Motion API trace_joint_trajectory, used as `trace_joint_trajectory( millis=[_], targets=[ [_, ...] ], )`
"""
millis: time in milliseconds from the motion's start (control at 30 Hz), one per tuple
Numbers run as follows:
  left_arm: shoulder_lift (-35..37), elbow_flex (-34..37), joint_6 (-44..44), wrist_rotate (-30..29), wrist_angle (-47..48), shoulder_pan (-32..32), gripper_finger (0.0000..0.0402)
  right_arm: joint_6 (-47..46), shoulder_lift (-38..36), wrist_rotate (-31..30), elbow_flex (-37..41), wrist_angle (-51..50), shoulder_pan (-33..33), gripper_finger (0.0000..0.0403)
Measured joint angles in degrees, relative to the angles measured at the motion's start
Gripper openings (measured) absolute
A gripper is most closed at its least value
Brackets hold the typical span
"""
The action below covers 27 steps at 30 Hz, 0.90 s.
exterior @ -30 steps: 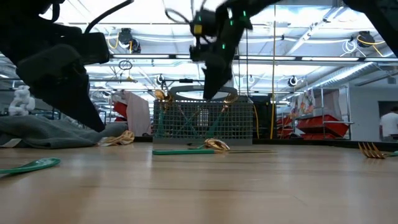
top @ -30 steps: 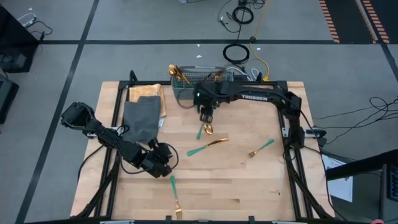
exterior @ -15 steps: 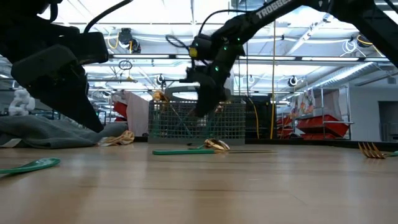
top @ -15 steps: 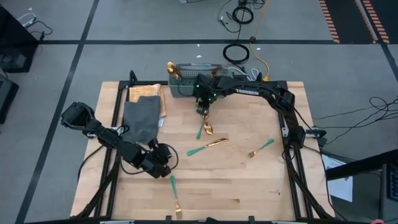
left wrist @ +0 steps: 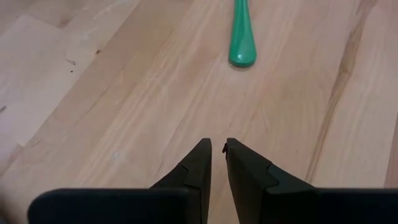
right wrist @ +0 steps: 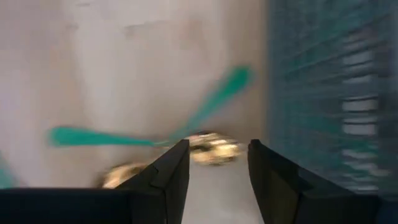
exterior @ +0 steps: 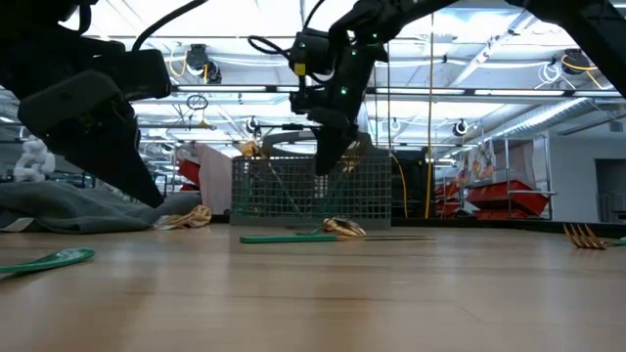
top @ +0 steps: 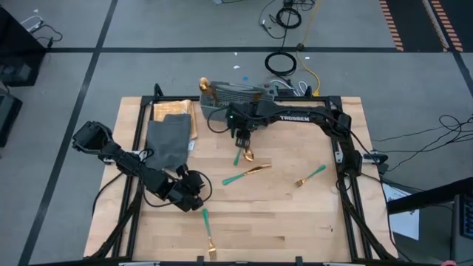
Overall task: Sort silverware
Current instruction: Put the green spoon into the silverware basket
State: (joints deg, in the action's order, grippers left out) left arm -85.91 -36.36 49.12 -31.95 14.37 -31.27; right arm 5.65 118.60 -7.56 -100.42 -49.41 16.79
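Observation:
Teal-handled, gold-headed silverware lies flat on the wooden table. A spoon and a knife are at the middle. One fork lies to the right and another fork near the front edge. My right gripper hangs open just above the spoon, on the near side of the mesh basket, with nothing between its fingers. My left gripper is low over bare wood at the front left, its fingers a narrow slit apart and empty. The front fork's handle end lies beyond them.
The grey mesh basket stands at the far edge with gold-headed pieces sticking up from it. A dark grey cloth lies at the far left over a tan sheet. Bare wood stretches along the front right.
My right gripper has swung slightly toward the far left and come back over the spoon, staying open; the scene behind its fingers is blurred in its wrist view. The mesh basket has shifted a little toward the table's far-left.

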Motion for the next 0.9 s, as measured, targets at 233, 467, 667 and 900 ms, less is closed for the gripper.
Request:
trace_joint_trajectory(
  millis=[233,467,667,900],
  targets=[
    [0.0,0.0,0.0,0.0,-0.1,0.0,0.0058,2.6,-0.1,-5.0,0.0,0.8,3.0,0.0151],
    [0.0,0.0,0.0,0.0,0.0,0.0,0.0058,7.5,-2.8,-11.5,-0.1,2.8,3.4,0.0151],
    [0.0,0.0,0.0,0.0,0.0,0.0,0.0058,5.7,-8.6,-10.1,-0.2,0.4,2.6,0.0151],
    [0.0,0.0,0.0,0.0,0.0,0.0,0.0058,-2.5,-15.2,2.9,-0.2,0.2,0.1,0.0151]
  ],
)
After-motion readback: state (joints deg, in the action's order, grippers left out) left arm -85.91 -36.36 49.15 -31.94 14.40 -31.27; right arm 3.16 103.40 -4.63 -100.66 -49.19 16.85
